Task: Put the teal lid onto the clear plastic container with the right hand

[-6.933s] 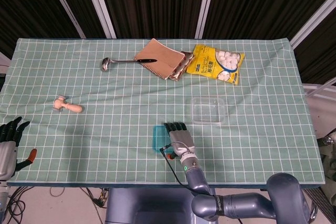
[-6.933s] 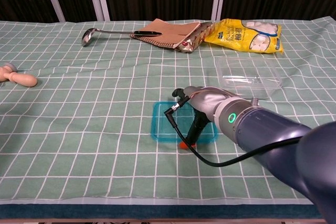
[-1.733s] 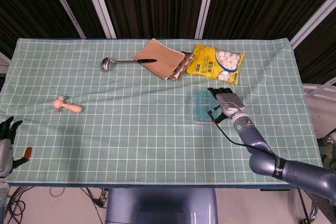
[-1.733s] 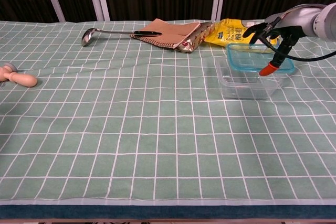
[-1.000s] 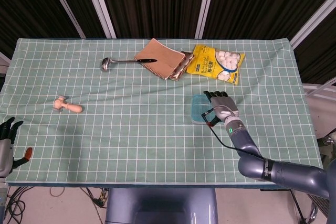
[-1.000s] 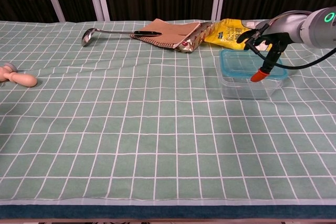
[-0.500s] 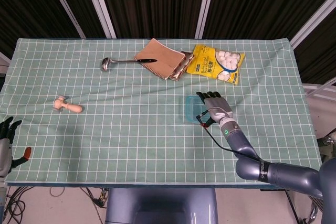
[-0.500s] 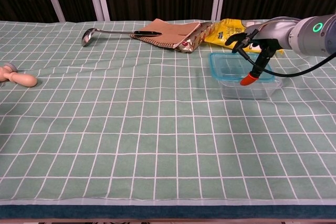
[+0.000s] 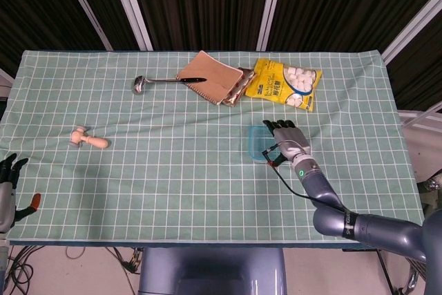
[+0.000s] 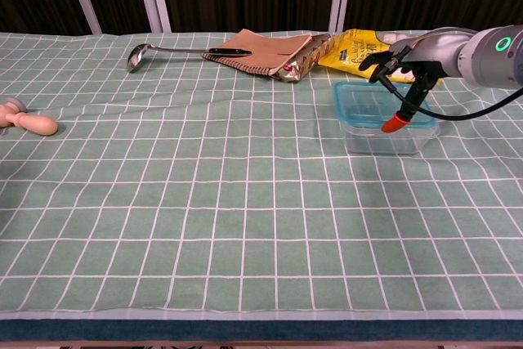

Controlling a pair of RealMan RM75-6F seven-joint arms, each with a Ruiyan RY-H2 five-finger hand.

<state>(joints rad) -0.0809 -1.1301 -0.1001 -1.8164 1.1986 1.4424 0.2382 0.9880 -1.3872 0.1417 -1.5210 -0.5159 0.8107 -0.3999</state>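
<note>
The teal lid (image 9: 256,143) (image 10: 364,104) lies roughly flat on top of the clear plastic container (image 10: 384,138), shifted a little to the left of it. My right hand (image 9: 289,142) (image 10: 406,68) holds the lid at its right side, fingers over the top and the orange-tipped thumb at the near edge. In the head view the lid and hand hide most of the container. My left hand (image 9: 8,188) hangs at the table's near left corner with its fingers apart, holding nothing.
A ladle (image 9: 141,84), a brown notebook (image 9: 206,77) over a snack packet and a yellow marshmallow bag (image 9: 283,84) lie along the far side. A small wooden piece (image 9: 89,140) lies at the left. A green checked cloth (image 9: 173,170) covers the table.
Over the last second my right hand carried the lid leftward over the container, then back a little to the right. The left hand has stayed put.
</note>
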